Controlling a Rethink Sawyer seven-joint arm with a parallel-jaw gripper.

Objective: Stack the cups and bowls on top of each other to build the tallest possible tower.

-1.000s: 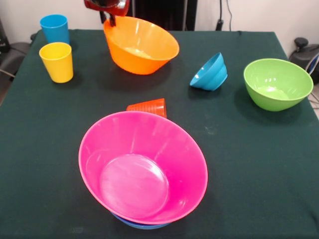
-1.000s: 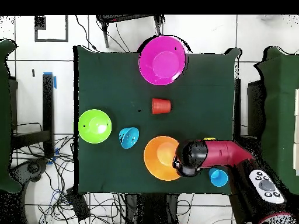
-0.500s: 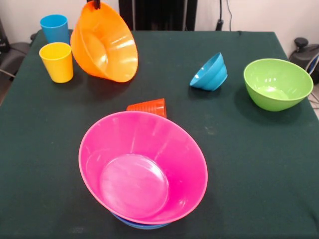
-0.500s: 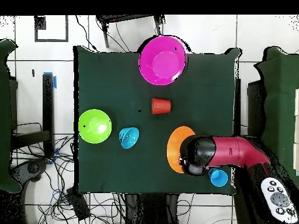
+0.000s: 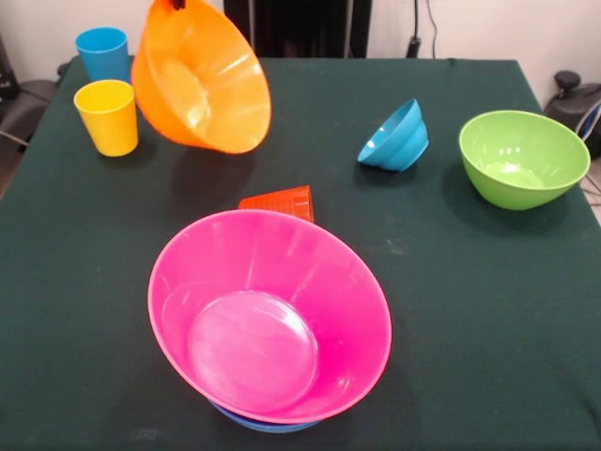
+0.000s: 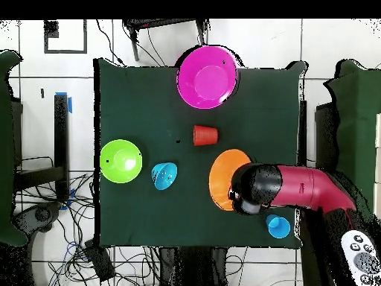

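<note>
Gripper (image 5: 175, 4) holds the tilted orange bowl (image 5: 202, 80) by its rim, aloft.

Orange bowl (image 5: 202, 80) lifted, steeply tilted, above table (image 5: 470, 310); pink bowl (image 5: 268, 315) nearest camera.

The tool (image 5: 175, 4) is nearly all cut off by the top edge of the front view, only a dark tip showing at the rim of the tilted orange bowl (image 5: 202, 80); whether it is open or closed cannot be told. From overhead, the red arm (image 6: 298, 190) covers the tool, one side of that bowl and the yellow cup (image 5: 108, 116). Blue bowls (image 5: 263, 425) under the pink bowl (image 5: 268, 315) show only a sliver of rim. The pink bowl hides the lower part of the orange-red cup (image 5: 280, 202).
</note>
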